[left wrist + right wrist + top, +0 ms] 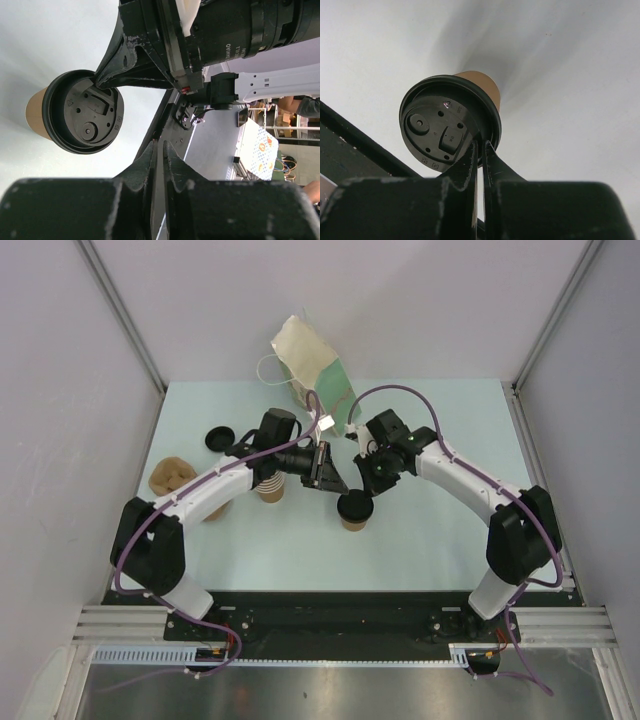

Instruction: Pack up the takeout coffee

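Note:
The takeout coffee, a small brown paper cup with a black lid, stands upright in the middle of the table. It also shows in the left wrist view and the right wrist view. My right gripper is shut, and its tips rest on the lid's rim; the left wrist view shows them touching the lid's edge. My left gripper is shut and empty, just left of the cup and apart from it.
A cream and green paper bag lies at the back centre. A stack of lidless brown cups stands under my left arm. A loose black lid and a pulp cup carrier lie at the left.

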`<state>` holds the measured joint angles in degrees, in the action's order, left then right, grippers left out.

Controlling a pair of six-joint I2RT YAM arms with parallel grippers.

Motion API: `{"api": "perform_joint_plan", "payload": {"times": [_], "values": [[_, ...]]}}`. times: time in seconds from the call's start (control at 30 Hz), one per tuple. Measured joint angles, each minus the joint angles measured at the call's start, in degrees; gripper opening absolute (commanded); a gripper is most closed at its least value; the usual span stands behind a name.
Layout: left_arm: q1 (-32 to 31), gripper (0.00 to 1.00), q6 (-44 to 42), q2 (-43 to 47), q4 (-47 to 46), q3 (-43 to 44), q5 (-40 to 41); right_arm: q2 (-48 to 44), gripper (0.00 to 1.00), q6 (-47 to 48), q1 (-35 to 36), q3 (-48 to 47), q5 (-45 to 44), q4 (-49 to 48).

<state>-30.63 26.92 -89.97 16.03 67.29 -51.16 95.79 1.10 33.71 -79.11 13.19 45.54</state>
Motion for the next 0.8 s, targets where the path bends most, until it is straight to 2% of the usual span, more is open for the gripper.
{"api": "perform_joint_plan", "payload": {"times": [0.1, 0.2, 0.4, 0.67, 0.8], "values": [[0.0, 0.13, 0.0, -0.2, 0.0, 0.0, 0.0, 0.0, 0.15, 0.0, -0.1, 0.0, 0.2, 0.0], [0.0, 0.14, 0.0, -0.5, 0.0, 0.0, 0.0, 0.1, 0.29, 0.1, -0.2, 0.0, 0.4, 0.1], [0.0, 0.14, 0.0, -0.6, 0.0, 0.0, 0.1, 0.1, 0.42, 0.0, -0.7, -0.2, 1.2, 0.3], [-0.1, 0.12, -0.6, -0.7, 0.0, 0.0, 0.0, -1.7, 0.45, 0.2, -3.7, -2.3, 4.6, 1.8], [-0.2, 0.07, -1.8, -1.5, 0.4, 0.1, -0.1, -4.7, 0.4, 0.1, -7.1, -2.8, 9.0, 2.3]]}}
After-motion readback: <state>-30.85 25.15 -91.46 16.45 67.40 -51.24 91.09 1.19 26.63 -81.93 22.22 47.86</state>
